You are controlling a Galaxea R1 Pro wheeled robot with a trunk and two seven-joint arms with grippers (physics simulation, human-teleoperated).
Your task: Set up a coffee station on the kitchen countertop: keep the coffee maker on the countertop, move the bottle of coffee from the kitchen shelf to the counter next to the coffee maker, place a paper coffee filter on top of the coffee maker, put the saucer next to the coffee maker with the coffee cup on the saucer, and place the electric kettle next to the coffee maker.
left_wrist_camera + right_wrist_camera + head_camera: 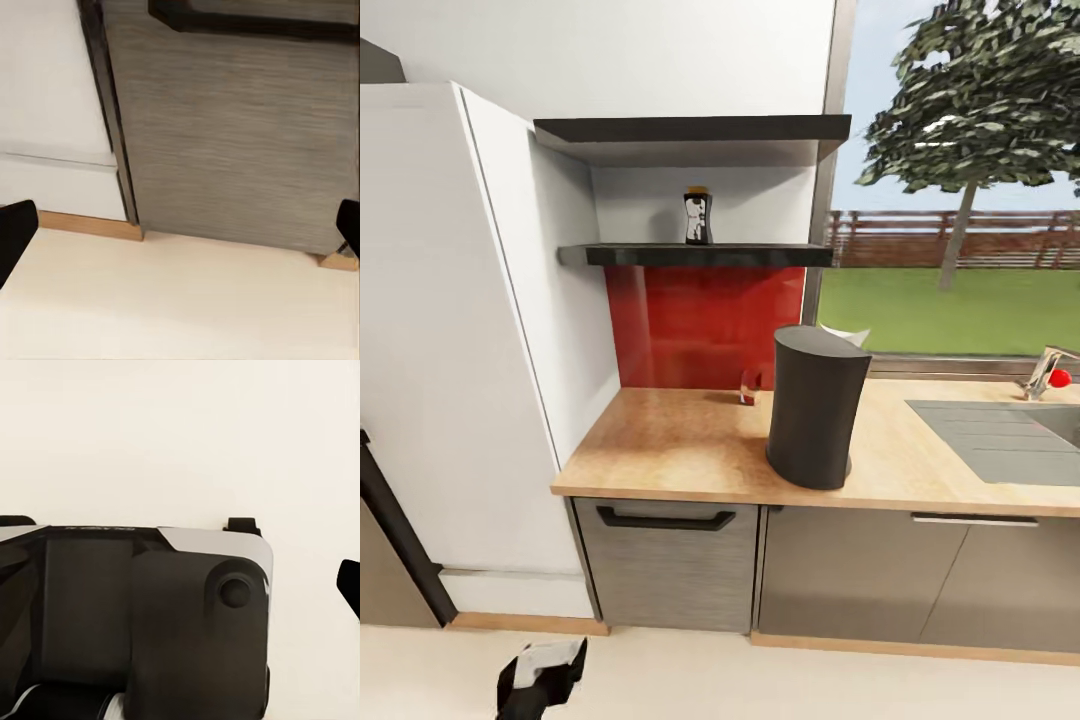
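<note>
- We see the bottle of coffee (698, 216) standing upright on the lower dark kitchen shelf (700, 256), its long axis vertical, brownish-gold lid on top and white label facing us.
- The coffee maker (816, 405) stands upright on the kitchen countertop (680, 445), below and to the right of the bottle; it shows us its dark curved back, and something white peeks over its top edge, perhaps a paper filter, though we cannot tell.
- A small red and white object (749, 386) sits against the red backsplash (700, 325) just left of the coffee maker; it is too small to name.
- The steel sink (1000, 435) is inset at the counter's right end.
- Our left gripper (180, 232) hangs low over the pale floor (172, 300), facing the grey cabinet front (240, 142), well below the bottle; its fingertips (15, 232) sit at opposite edges of the wrist view, spread wide.
- In the right wrist view, a dark part of the robot's body (135, 622) lies over the floor; we cannot tell how the right gripper's jaws stand.
</note>
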